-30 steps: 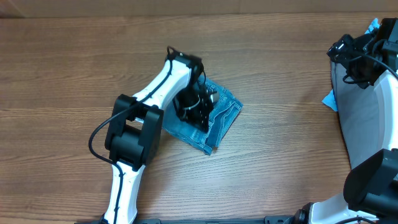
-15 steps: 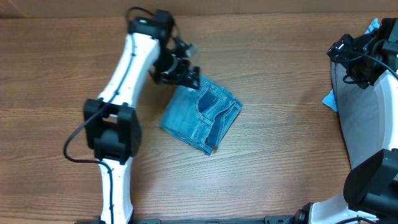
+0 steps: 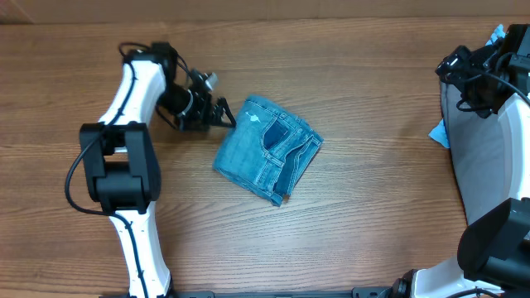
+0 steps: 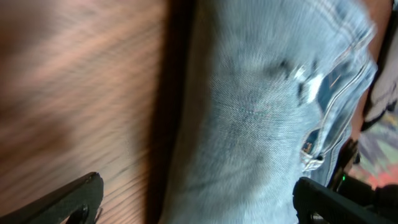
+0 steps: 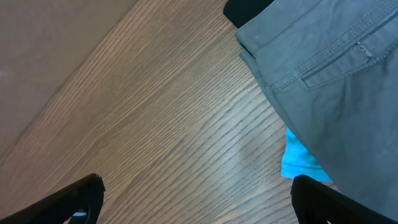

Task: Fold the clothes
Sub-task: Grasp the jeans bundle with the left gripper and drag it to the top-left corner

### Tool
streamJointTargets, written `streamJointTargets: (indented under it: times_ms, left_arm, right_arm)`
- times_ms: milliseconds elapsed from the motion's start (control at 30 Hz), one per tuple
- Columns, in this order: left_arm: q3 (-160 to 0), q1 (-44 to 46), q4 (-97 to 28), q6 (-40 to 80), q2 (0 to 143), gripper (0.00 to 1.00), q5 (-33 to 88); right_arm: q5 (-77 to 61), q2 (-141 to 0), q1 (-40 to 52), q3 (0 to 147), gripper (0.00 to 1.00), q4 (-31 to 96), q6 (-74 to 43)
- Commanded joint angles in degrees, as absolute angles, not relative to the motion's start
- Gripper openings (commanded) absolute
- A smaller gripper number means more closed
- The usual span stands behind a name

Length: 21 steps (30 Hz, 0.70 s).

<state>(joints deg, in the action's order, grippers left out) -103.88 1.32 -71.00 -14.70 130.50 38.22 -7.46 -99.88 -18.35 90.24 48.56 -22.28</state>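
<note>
The light-blue denim jeans (image 3: 267, 149) lie folded into a small packet in the middle of the table, pocket side up. My left gripper (image 3: 217, 113) hovers just off their upper left corner, open and holding nothing. In the left wrist view the jeans (image 4: 261, 124) fill the space ahead of the open left gripper (image 4: 199, 208). My right gripper (image 5: 199, 208) is open over bare wood at the far right. Grey shorts (image 5: 336, 81), a bright-blue cloth (image 5: 298, 163) and a black garment (image 5: 245, 9) lie beside it.
The wooden table (image 3: 364, 223) runs the full width of the overhead view. The grey shorts (image 3: 489, 157) spread along the right edge under the right arm (image 3: 472, 66), with the bright-blue cloth (image 3: 439, 132) peeking out at their left.
My left gripper has opened, let go of the jeans and swung up and left off them. The folded jeans stay in place. The right arm has not moved.
</note>
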Motion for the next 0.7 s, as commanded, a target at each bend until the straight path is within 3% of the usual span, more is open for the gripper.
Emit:
streamJointTargets:
  times_ms: [0, 267, 367, 533, 667]
  left_arm:
    - [-99.1, 3.8, -68.6, -16.9, 130.1, 1.0, 42.3]
    - [-93.4, 8.1, -61.1, -15.2, 130.1, 1.0, 42.5]
    - [-92.9, 9.6, -58.8, -14.4, 130.1, 0.59, 42.7]
    - [-92.9, 10.9, -54.4, -12.7, 130.1, 0.3, 41.9]
    - [-93.0, 10.3, -49.0, -0.4, 130.1, 0.1, 32.2]
  right_arm:
    - [-7.1, -100.0, -18.4, 91.2, 1.0, 48.3, -22.6]
    - [-7.1, -100.0, -18.4, 91.2, 1.0, 48.3, -22.6]
    - [-7.1, -100.0, -18.4, 91.2, 1.0, 48.3, -22.6]
    - [-7.1, -100.0, -18.4, 91.2, 1.0, 48.3, -22.6]
    - [-7.1, -100.0, -18.4, 91.2, 1.0, 48.3, -22.6]
